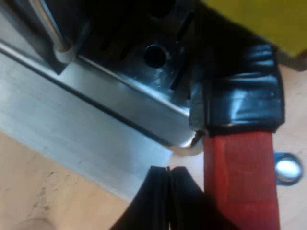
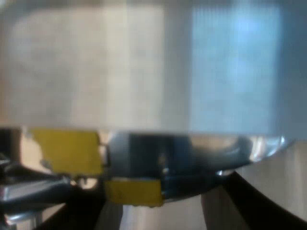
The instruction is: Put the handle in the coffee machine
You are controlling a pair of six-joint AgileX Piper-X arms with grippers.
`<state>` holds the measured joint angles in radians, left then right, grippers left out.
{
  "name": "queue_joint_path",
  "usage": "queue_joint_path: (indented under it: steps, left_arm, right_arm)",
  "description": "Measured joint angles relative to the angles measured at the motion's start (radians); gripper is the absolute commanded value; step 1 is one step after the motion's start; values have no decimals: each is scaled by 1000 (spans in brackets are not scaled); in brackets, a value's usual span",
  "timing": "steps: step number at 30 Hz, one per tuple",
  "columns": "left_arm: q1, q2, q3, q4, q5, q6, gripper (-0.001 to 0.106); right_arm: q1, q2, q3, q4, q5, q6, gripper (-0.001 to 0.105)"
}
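The holder's handle [image 1: 240, 110] is dark, taped in black, and ends in red [image 1: 242, 187]. It reaches in under the espresso machine's dark front [image 1: 144, 43], above the shiny metal drip tray [image 1: 124, 103]. My left gripper [image 1: 169, 201] is shut, its two black fingers pressed together with nothing between them, right beside the red end. My right gripper [image 2: 158, 211] is open, its dark fingertips [image 2: 259, 203] spread wide just below a shiny curved metal edge [image 2: 230, 151] of a broad pale metal body [image 2: 144, 67]. I cannot tell what that body is.
A small round metal piece [image 1: 288, 168] lies on the light wooden table [image 1: 57, 191] past the red end. A yellow patch [image 1: 259, 19] sits above the handle. Yellow patches [image 2: 67, 151] also show under the metal edge by my right gripper.
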<state>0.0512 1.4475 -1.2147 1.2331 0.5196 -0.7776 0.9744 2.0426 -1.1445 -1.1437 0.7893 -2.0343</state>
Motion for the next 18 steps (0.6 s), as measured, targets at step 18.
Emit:
queue_joint_path:
  steps: [18]
  left_arm:
    - [-106,-158,213,-93,80,-141,0]
  right_arm:
    - [1,-14,8,32,44,-8,41]
